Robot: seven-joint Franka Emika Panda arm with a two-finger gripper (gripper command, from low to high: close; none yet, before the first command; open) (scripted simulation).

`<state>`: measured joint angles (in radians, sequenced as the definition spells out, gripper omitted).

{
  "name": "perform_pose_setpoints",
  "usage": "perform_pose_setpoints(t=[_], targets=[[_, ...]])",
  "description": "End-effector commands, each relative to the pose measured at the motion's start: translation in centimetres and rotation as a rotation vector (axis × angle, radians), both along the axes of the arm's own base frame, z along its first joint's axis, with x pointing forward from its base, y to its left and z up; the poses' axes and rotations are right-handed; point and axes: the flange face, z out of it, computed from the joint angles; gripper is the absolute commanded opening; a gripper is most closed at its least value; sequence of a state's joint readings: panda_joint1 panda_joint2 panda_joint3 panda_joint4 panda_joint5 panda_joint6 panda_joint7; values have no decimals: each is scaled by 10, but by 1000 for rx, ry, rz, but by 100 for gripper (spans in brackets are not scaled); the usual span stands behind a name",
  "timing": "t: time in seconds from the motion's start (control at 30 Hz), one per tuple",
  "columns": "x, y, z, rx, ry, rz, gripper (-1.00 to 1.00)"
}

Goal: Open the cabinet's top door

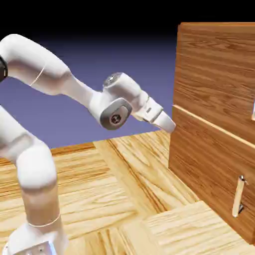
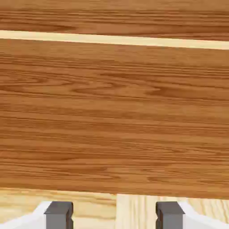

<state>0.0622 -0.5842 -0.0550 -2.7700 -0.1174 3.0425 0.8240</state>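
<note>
The cabinet [image 1: 214, 124] of reddish-brown wood stands at the right of the exterior view. Its top door [image 1: 219, 69] is the upper panel; a sliver of its silvery handle [image 1: 253, 110] shows at the picture's right edge. A pale seam [image 1: 209, 124] splits it from the lower panel. My gripper [image 1: 169, 125] hovers close to the cabinet's left edge, about level with the seam and far left of the handle. In the hand view my gripper [image 2: 114, 217] stands open, nothing between the fingertips [image 2: 58, 214], facing the lower panel, with the top door [image 2: 112, 15] above the seam. The door looks shut.
The lower panel [image 1: 209, 174] carries a pale wooden handle [image 1: 239, 196] near its right side. A wood-grain table [image 1: 124, 199] runs under the arm and up to the cabinet's foot, and a strip of the table [image 2: 134, 208] shows under the panel.
</note>
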Motion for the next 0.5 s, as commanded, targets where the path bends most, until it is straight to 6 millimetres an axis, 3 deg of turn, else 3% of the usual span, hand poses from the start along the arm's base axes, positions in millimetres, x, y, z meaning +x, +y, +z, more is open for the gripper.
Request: perform_pose_setpoints(t=[0.0, 0.47], targets=[[1, 2, 9, 0, -22, 6, 0], [1, 6, 123, 17, -318, 66, 0]])
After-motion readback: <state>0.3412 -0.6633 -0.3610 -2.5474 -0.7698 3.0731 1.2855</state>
